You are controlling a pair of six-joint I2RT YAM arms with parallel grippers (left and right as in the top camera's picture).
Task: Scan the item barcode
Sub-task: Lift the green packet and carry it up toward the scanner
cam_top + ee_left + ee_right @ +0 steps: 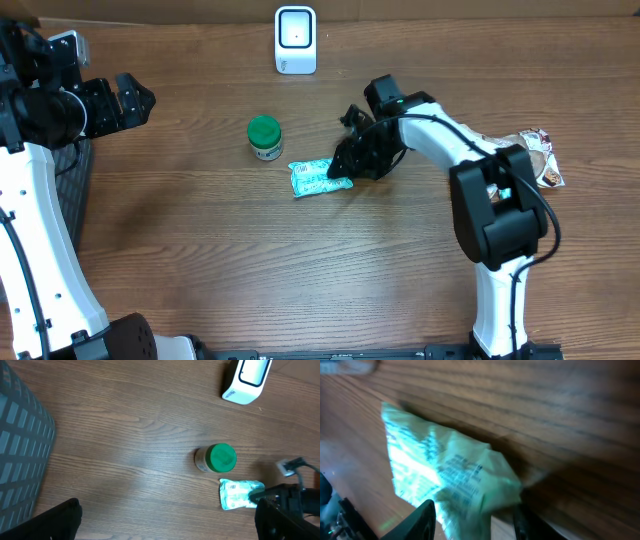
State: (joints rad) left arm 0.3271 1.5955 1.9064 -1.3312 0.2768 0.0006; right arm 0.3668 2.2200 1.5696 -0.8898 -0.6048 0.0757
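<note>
I see the pouch (320, 179) lying flat on the table (200, 250), about mid-table, just right of and a little nearer than the green-capped bottle (265, 137). The scanner (296, 40) stands upright at the far edge, well apart from both. My right gripper (347, 172) is down at the pouch's right end. From its wrist camera the two fingers (423, 519) are partway apart with the crumpled end of the pouch between them. I cannot tell whether they press on it or only straddle it. My left gripper (133, 100) hangs at the far left above the table, beside the basket (20, 455), with its fingers spread wide and nothing between them. Its camera looks down on the bottle, the pouch and a corner of the scanner. A second, brown packet (541, 157) lies at the right edge, behind the right arm
</note>
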